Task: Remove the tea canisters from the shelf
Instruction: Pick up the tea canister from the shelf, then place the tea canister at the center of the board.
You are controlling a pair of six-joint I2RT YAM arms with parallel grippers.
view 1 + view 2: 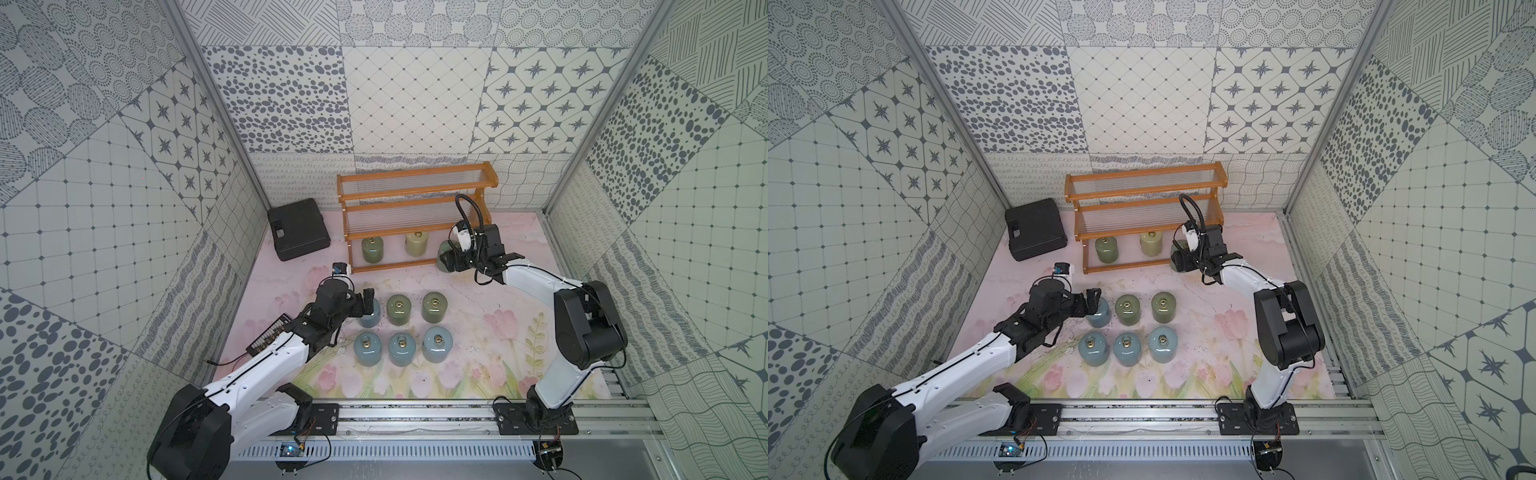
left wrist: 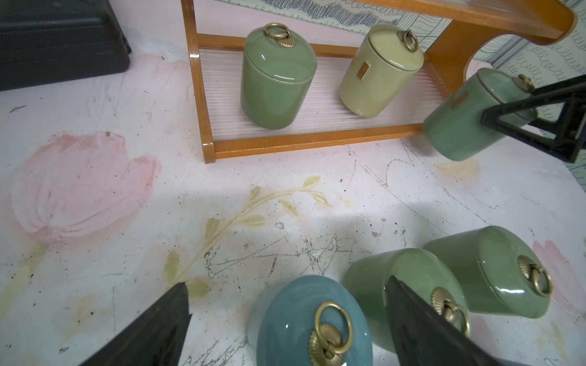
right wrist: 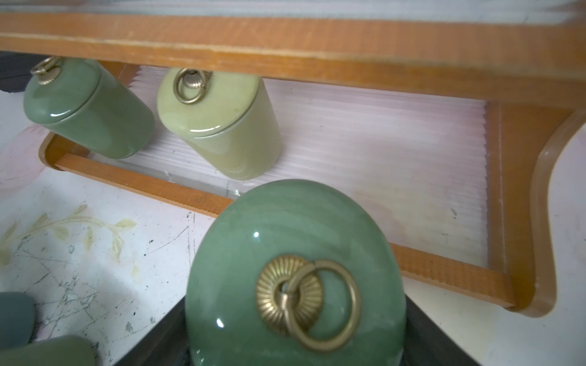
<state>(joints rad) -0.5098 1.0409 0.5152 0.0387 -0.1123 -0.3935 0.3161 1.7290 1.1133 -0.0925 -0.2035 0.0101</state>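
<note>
Floral pink tabletop point(image 1: 478, 328), tiled walls; green canister point(image 3: 295, 253) tilted, clamped in right gripper point(image 1: 448, 261); shelf point(image 1: 415, 193) lowest tier just ahead of it, with sage canister point(image 1: 372, 249) and pale yellow canister point(image 1: 416, 243); left gripper point(image 1: 370, 305) spread wide, above blue-grey canister point(image 2: 310, 317) on tabletop.

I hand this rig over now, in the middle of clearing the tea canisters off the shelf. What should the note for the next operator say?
Left gripper: open, jaws above a blue-grey canister standing on the table.
Right gripper: shut on a tilted green canister, in front of the shelf's right end.
Done: six canisters, the blue-grey one among them, stand on the table in two rows.
Left: set the held one down, then take the upright green canister and the pale yellow canister off the lowest tier.
</note>
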